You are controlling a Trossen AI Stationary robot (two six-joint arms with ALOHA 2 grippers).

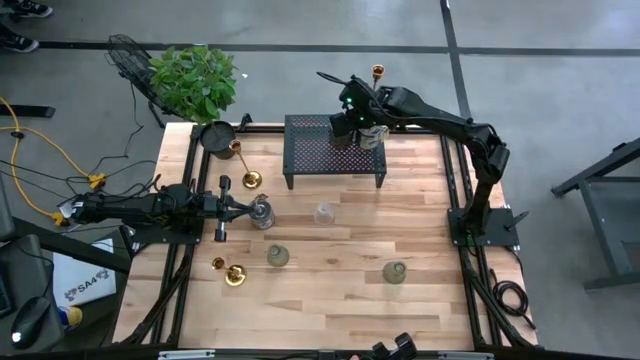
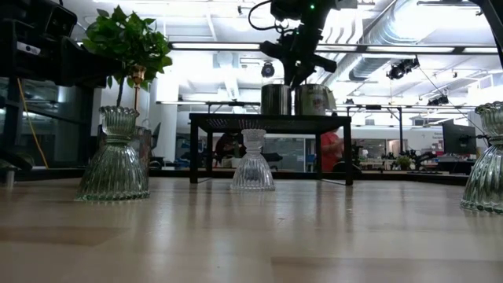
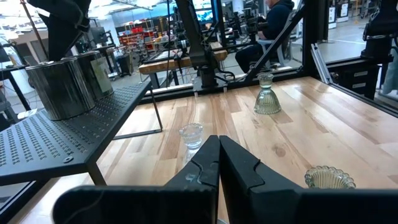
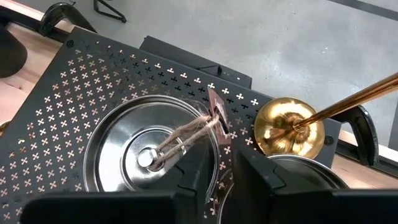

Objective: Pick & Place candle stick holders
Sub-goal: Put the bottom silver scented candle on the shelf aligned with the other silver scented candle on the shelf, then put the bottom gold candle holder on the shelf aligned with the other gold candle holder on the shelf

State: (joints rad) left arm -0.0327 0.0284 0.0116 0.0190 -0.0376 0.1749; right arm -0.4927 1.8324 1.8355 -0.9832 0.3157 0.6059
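Observation:
Two silvery squat cups [image 1: 340, 135] [image 1: 372, 137] and a gold candlestick [image 4: 289, 134] stand on the black mesh rack [image 1: 310, 150]. My right gripper [image 4: 227, 168] hovers just above the cups' rims, its fingers a small gap apart and holding nothing. My left gripper [image 3: 219, 162] is shut, level over the table's left side, with a silvery cup [image 1: 262, 213] at its fingertips. A clear cup [image 1: 323, 212] and two greenish cups [image 1: 277, 256] [image 1: 394, 272] stand on the table. Two more gold candlesticks [image 1: 243, 165] [image 1: 228, 270] stand on the left. My left gripper's fingertips reach the silvery cup in the high view, but I cannot tell whether they touch it; the left wrist view does not show the cup.
A round black pot [image 1: 217, 137] and a leafy plant [image 1: 195, 80] sit at the far left corner. A tag on twine [image 4: 217, 115] lies across one cup on the rack. A person sits beyond the table [image 3: 273, 25]. Bare wood lies at the table's near side [image 1: 330, 300].

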